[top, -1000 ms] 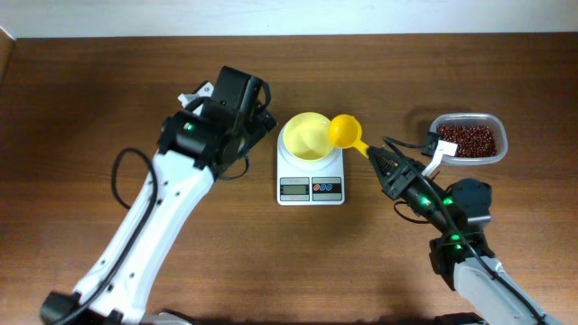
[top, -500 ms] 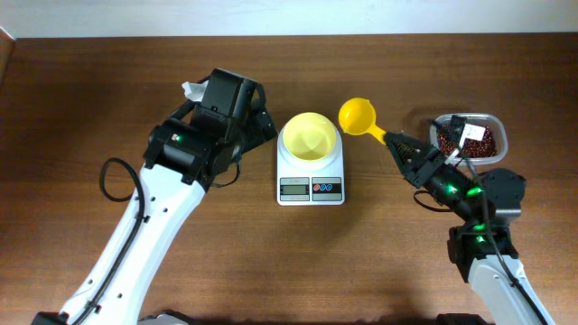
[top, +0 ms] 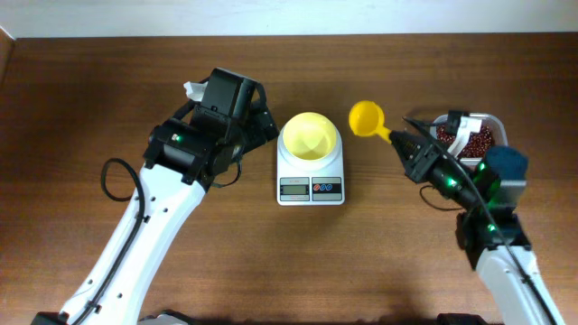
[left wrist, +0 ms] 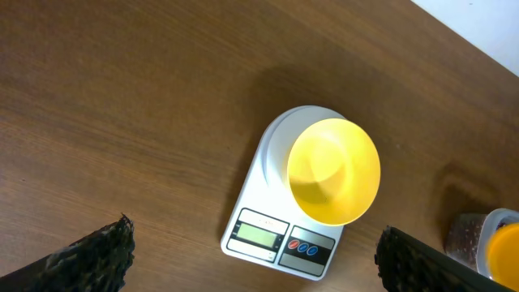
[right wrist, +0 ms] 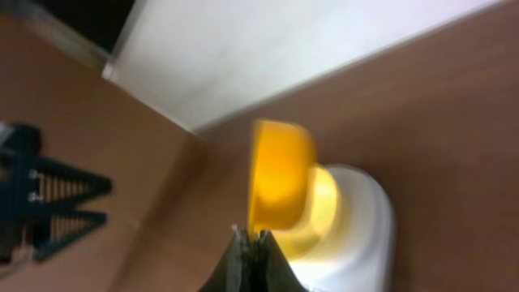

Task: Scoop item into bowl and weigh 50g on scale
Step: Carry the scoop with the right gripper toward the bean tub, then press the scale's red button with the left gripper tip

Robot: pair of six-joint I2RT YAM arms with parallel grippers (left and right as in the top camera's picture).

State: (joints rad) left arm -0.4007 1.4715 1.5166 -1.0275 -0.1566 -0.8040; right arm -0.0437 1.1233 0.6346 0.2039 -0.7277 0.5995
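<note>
Where I work: wood and white
Beneath me, a dark brown wooden table (top: 81, 81), grain running sideways; a white wall (top: 289, 16) borders its far edge; even light, soft shadows.

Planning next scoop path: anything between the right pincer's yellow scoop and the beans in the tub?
Nothing visible. The round yellow plastic scoop in the right pincer hangs beside the clear plastic tub of red-brown beans, bare wooden table between.
</note>
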